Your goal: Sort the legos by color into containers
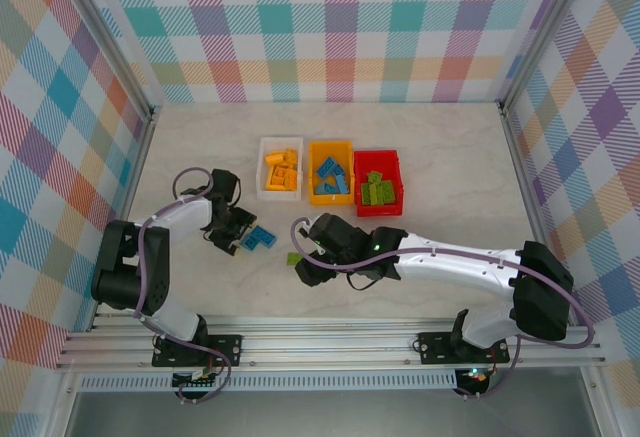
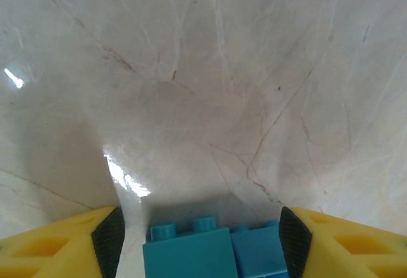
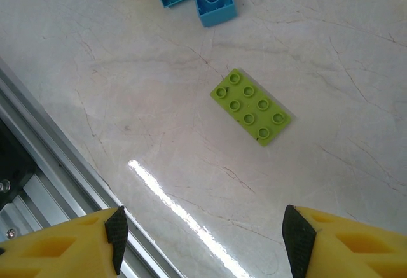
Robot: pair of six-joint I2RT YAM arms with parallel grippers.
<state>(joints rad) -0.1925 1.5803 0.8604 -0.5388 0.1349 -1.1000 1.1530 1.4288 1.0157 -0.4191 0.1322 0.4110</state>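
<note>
Lime green brick [image 3: 251,106] lies flat, studs up, alone on the marble-look table [image 3: 331,49], a little way in from the aluminium rail [image 3: 44,144] at the near edge. The right gripper [image 3: 205,236] hovers over it with its fingers [image 3: 114,240] spread wide, nothing between them and no contact with the brick.

A bit to the left, two loose blue bricks [image 2: 216,252] sit side by side and touching. The left gripper [image 2: 200,240] is down at table level straddling them. Its fingers are parted: the right-hand pad [image 2: 294,240] looks right up against the lighter brick, while the other pad [image 2: 108,240] has a visible gap, so no real pinch.

From the top camera the three bins stand in a row further back in the middle of the table. The white bin [image 1: 264,169] has the yellow-orange bricks [image 1: 283,169], the orange-yellow bin [image 1: 314,195] has the sorted blue bricks [image 1: 332,173], and the red bin [image 1: 398,162] has the sorted green bricks [image 1: 376,189].
</note>
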